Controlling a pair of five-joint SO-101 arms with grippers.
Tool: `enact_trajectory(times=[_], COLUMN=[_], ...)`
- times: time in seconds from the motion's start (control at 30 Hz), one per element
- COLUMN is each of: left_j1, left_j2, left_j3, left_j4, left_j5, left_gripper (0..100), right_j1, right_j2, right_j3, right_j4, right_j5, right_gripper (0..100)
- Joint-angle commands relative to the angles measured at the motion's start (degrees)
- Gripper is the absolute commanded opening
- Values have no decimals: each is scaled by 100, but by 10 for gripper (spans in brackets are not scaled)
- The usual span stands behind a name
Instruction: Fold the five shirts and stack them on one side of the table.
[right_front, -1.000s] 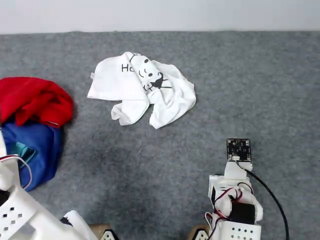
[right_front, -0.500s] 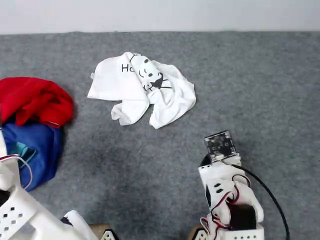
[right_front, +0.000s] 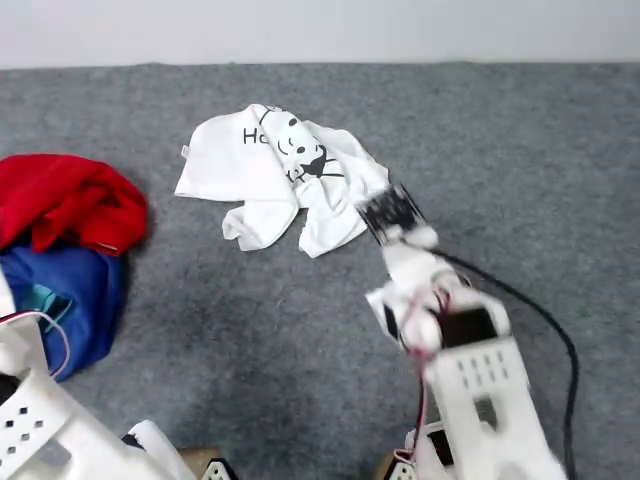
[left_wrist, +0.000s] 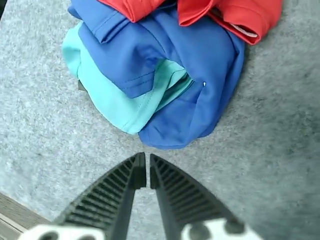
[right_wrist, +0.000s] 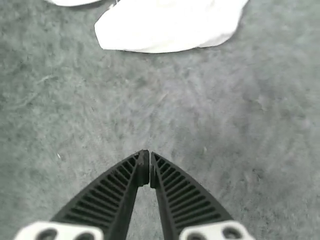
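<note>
From above, the white shirt (right_front: 285, 178) lies crumpled in the middle of the worktop (right_front: 520, 150). The red shirt (right_front: 65, 200) sits on the blue shirt (right_front: 75, 300) at the left. The left wrist view adds a light green shirt (left_wrist: 120, 102) tucked in the blue one. The left fingers (left_wrist: 117, 192) are pressed together near that pile. The right fingers (right_wrist: 120, 192) are pressed together too, close to the white shirt's edge. A second ago the right arm (right_front: 470, 365) was pulled back; now it has swung out beside the white shirt.

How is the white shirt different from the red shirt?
The white shirt has a black drawing on it; the red shirt looks plain. The white shirt lies by itself; the red shirt is piled with a blue shirt. Both are crumpled, not folded.
</note>
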Motion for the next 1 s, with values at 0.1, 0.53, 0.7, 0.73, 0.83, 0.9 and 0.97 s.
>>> enact_trajectory(times=[0.1,0.53,0.7,0.73,0.83,0.9,0.97], left_j1=[0,0,0,0,0,0,0], left_j2=[-70,-79,-79,-79,-79,-79,-79], left_j3=[-22,-22,-22,-22,-22,-22,-22], left_j4=[97,105,105,105,105,105,105], left_j5=[360,492,492,492,492,492,492], left_gripper=[20,20,20,20,20,20,20], right_j1=[-444,-1095,-1253,-1253,-1253,-1253,-1235], right_j2=[2193,4681,5710,5921,6484,6809,7081], right_j3=[-1837,-4070,-4958,-5108,-5495,-5697,-5846], right_j4=[-48,-57,-40,-40,4,101,127], right_j5=[62,62,62,62,62,62,53], right_gripper=[35,278,278,278,278,278,277])
